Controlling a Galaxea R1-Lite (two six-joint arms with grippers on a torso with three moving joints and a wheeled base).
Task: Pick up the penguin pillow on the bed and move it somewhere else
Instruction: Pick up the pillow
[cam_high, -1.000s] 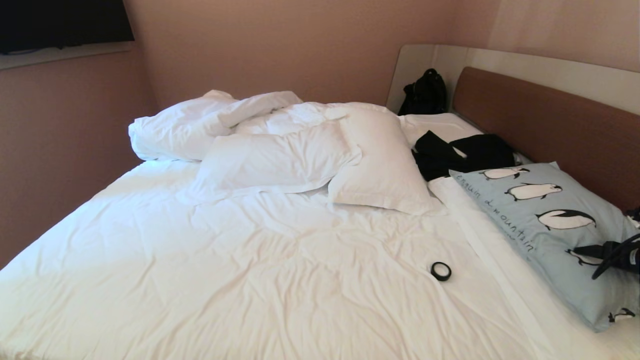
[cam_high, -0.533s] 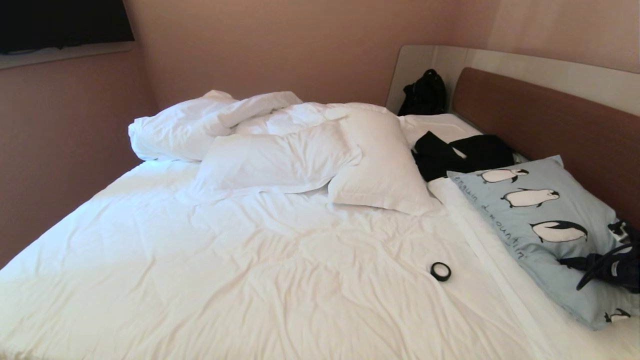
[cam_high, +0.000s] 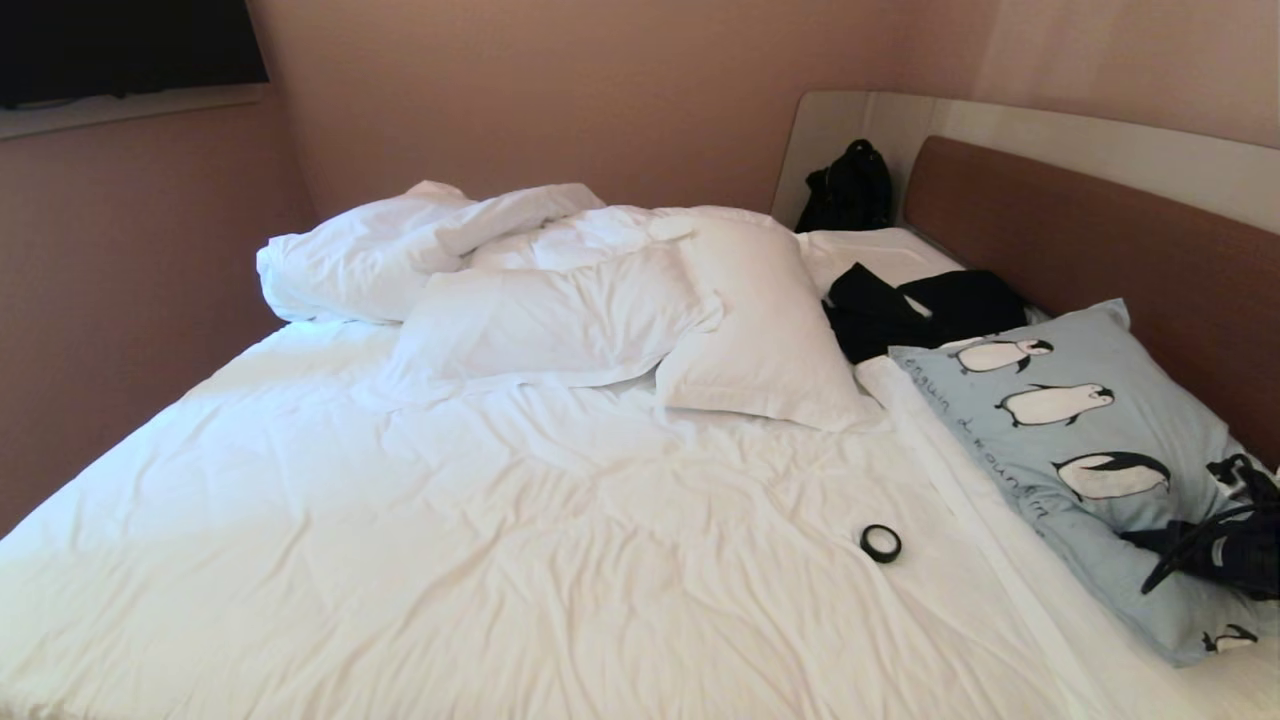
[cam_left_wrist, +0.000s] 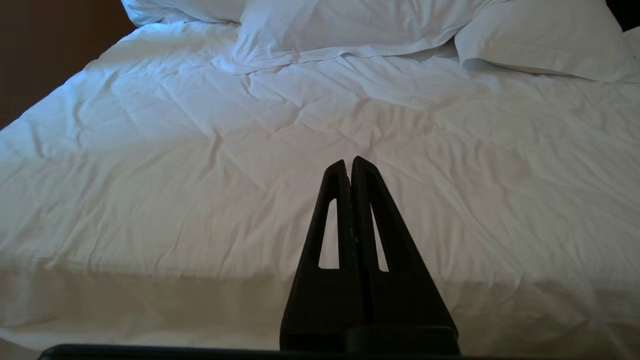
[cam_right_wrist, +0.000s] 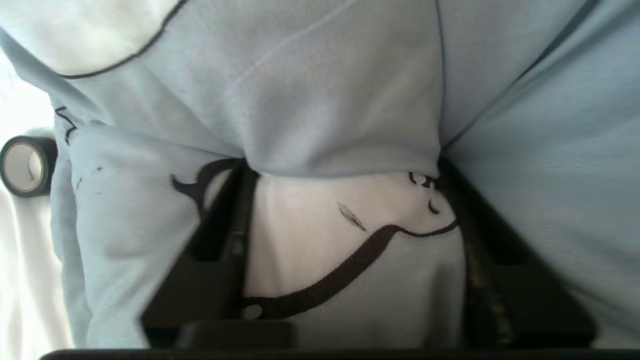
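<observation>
Since a second ago, the penguin pillow (cam_high: 1075, 440) is tipping up at its far corner and climbing the brown headboard (cam_high: 1100, 255), while the right hand (cam_high: 1195, 550) is pushing deeper into its near end. From the head view, the pillow is lying along the right side of the bed (cam_high: 500, 560), its far corner resting against the headboard and its near end bunching where the dark hand is pressing in from the right edge of the picture. That view is not showing how the fingers stand; the right wrist view is filling this in, with the two black fingers (cam_right_wrist: 230, 225) clenching a fold of the pale blue cloth, a printed penguin's white belly bulging between them. The same wrist view is also catching a roll of black tape (cam_right_wrist: 25, 165) just beside the pillow's edge, which the head view is placing on the white sheet, apart from the pillow. The head view is showing the white pillows (cam_high: 770, 320) heaped toward the far side, a black garment (cam_high: 920, 310) lying between them and the penguin pillow, and a black bag (cam_high: 848, 185) in the corner. The left hand (cam_left_wrist: 348, 167), absent from the head view, is appearing in its own wrist view, hanging over the rumpled sheet with its fingers pressed together and empty.
</observation>
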